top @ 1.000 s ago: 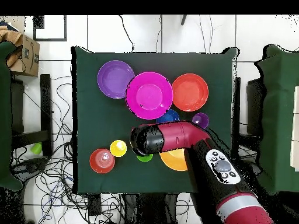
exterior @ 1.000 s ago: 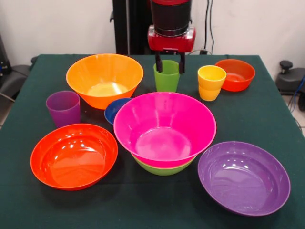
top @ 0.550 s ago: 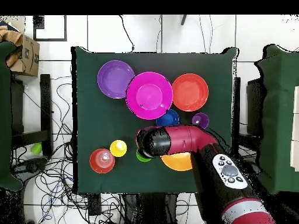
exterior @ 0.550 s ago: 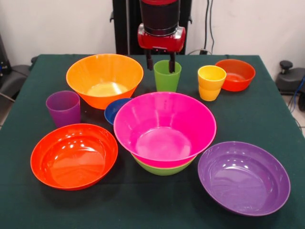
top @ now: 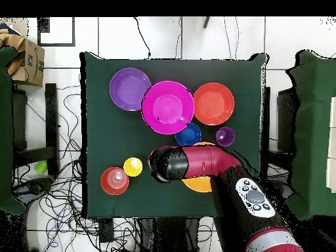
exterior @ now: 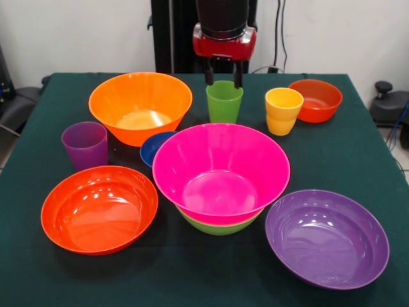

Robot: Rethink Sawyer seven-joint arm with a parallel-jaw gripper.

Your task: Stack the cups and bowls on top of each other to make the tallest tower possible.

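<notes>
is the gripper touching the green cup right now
Cannot tell. In the front view the open gripper has its fingertips right at the green cup rim; overhead, the arm hides it.

Cups, three: green (exterior: 224, 101), purple (exterior: 85, 144), yellow-orange (exterior: 283, 110). Bowls, seven: orange (exterior: 140, 107), pink (exterior: 220, 173), lime green (exterior: 219, 227) nested beneath pink, purple (exterior: 327, 238), two red-orange (exterior: 99, 209) (exterior: 315, 100), small blue (exterior: 153, 148) just beside pink.

green-clothed table (exterior: 358, 128) carrying bowls (exterior: 99, 208) and cups (exterior: 85, 144).
</notes>
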